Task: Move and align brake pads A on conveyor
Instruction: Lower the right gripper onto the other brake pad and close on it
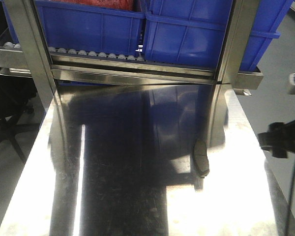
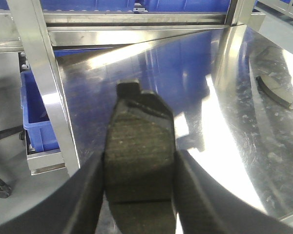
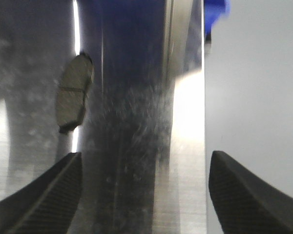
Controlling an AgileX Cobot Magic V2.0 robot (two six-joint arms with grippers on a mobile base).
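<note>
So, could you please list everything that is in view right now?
Steel table: one, shiny silver, foreground.
Roller rack: one, steel, behind the table.
Blue bins: at least two on the rack, another low beside the table.
Loose brake pad: one, dark grey, lying on the table's right side.
Held brake pad: one, dark grey, in the left gripper.
Left gripper: black, shut on the held pad.
Right gripper: black, open, over the table's right edge.

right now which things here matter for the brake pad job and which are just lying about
For the job:
- held brake pad, clamped in the left gripper
- loose brake pad, flat on the steel table
- right gripper, open and empty
The steel table serves as the conveyor.

Just there:
- blue bins
- roller rack
</note>
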